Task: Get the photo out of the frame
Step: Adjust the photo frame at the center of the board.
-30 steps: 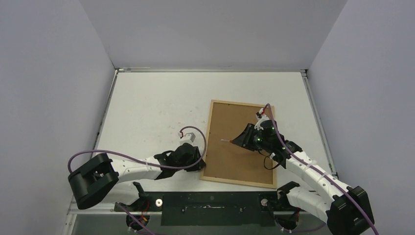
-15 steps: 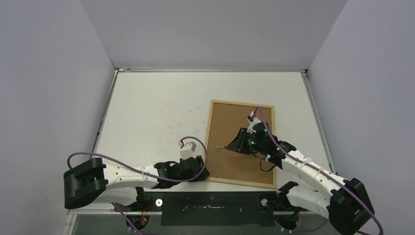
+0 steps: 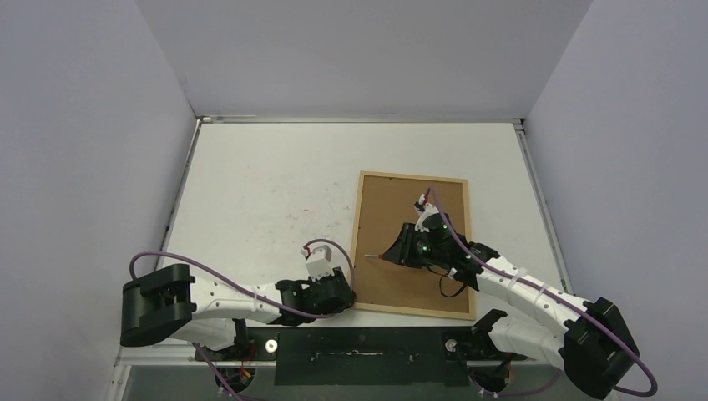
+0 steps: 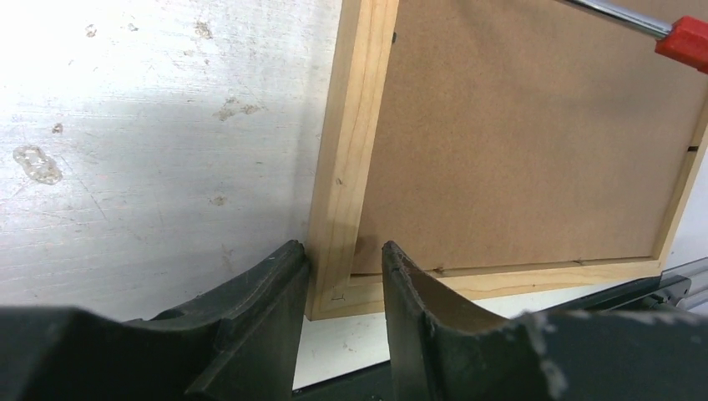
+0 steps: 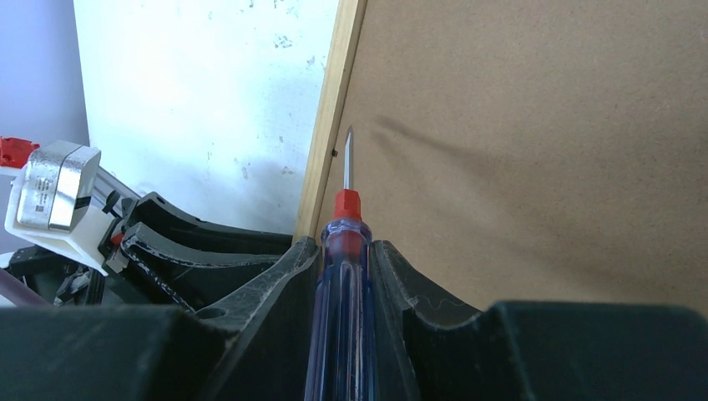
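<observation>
Scuffed white table [image 3: 267, 184], wooden frame [image 4: 355, 142] lying back-up

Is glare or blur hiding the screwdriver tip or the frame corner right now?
Right wrist: screwdriver sharp, a soft shadow streaks the backing panel, table washed out white. Left wrist: frame corner crisp, table sheen mild. Top external: evenly lit, tip tiny.

Thin light-wood frame [image 4: 355, 125] lying flat, face down; brown backing panel [image 4: 518, 150] seated inside.
</observation>
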### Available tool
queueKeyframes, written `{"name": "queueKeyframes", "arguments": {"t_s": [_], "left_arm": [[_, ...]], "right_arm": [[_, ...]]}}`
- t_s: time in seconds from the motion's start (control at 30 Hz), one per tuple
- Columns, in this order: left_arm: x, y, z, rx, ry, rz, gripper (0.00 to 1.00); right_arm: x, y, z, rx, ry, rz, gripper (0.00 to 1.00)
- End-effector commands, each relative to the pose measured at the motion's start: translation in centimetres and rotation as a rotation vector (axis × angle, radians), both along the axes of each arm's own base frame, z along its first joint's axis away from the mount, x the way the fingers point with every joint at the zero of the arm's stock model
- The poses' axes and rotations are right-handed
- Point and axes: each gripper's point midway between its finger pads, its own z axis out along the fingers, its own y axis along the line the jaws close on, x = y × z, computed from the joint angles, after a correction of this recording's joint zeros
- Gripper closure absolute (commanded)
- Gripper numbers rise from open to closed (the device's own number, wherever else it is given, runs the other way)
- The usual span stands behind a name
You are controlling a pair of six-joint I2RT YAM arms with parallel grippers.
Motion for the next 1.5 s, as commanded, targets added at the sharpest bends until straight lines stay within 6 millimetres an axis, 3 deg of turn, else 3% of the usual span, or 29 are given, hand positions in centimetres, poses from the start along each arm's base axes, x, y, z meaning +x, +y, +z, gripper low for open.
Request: {"name": "queueKeyframes", "arguments": {"t_s": [0.0, 0.2, 0.33, 0.5, 0.57, 0.8, 1.0, 1.17, 1.47], "left_arm": [[-3.2, 9.7, -6.4, 0.409, 0.138, -0.014, 0.62], [-3.2, 9.3, -7.4, 0.498, 0.16, -0.002, 0.59], [-4.1, 9.5, -8.3, 0.519, 0.18, 0.018, 0.7], [-4.6, 9.8, -8.6, 0.566, 0.185, 0.004, 0.72], [-4.8, 10.0, -8.9, 0.593, 0.192, 0.001, 0.81], [-5.4, 10.7, -9.5, 0.581, 0.211, -0.003, 1.0], [-5.7, 10.9, -9.7, 0.471, 0.188, -0.088, 1.0], [-5.8, 11.1, -9.4, 0.454, 0.178, -0.122, 1.0], [-5.8, 11.9, -9.4, 0.479, 0.189, -0.079, 1.0]], "right_arm": [[0.9, 0.7, 1.6, 0.034, -0.063, -0.013, 1.0], [0.9, 0.7, 1.7, 0.035, -0.064, -0.014, 1.0], [0.8, 0.5, 1.8, 0.03, -0.069, -0.02, 1.0], [0.7, 0.4, 1.6, 0.025, -0.068, -0.02, 1.0], [0.7, 0.4, 1.6, 0.024, -0.067, -0.022, 1.0], [0.3, 0.2, 1.4, 0.02, -0.066, -0.014, 1.0], [-0.5, 0.5, 1.1, 0.057, -0.062, 0.025, 1.0], [-1.3, 2.0, 1.0, 0.121, -0.052, 0.108, 1.0], [-1.4, 0.7, -1.4, 0.008, -0.057, 0.14, 1.0]]}}
